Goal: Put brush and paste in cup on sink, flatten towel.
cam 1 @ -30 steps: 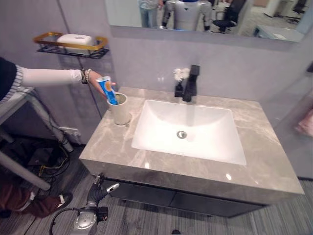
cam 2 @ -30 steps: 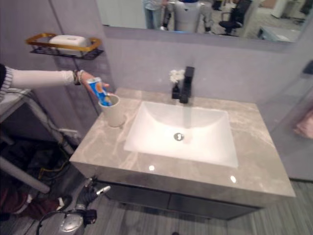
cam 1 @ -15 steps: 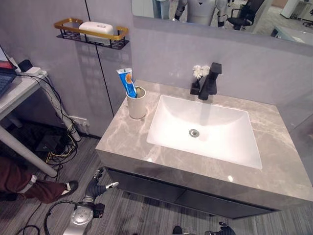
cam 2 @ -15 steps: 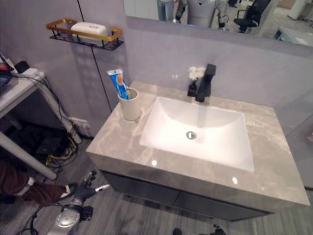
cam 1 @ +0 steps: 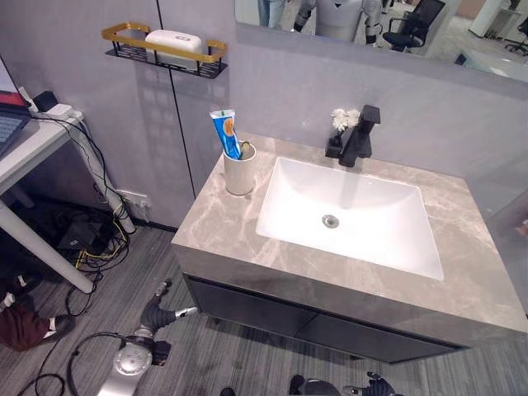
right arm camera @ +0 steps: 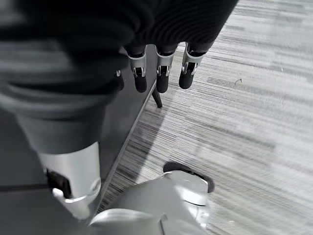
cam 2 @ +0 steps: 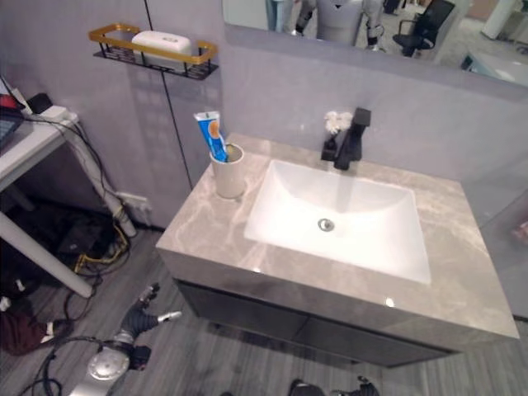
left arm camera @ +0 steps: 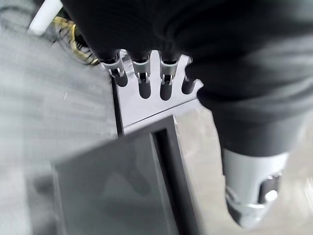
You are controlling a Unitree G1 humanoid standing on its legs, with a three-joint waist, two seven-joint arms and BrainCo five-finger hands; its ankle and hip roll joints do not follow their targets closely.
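Person's arm gone, paste (cam 1: 224, 134) upright in cup (cam 1: 239, 169), both robot hands (left arm camera: 146, 78) (right arm camera: 161, 68) low, fingers relaxed apart.

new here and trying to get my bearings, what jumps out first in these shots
The white basin, sunk in the grey marble counter, draws the eye first, with a black faucet at its back edge. At the counter's back left corner stands a pale cup with a blue toothpaste tube sticking out. The left hand hangs low over the floor, fingers relaxed.
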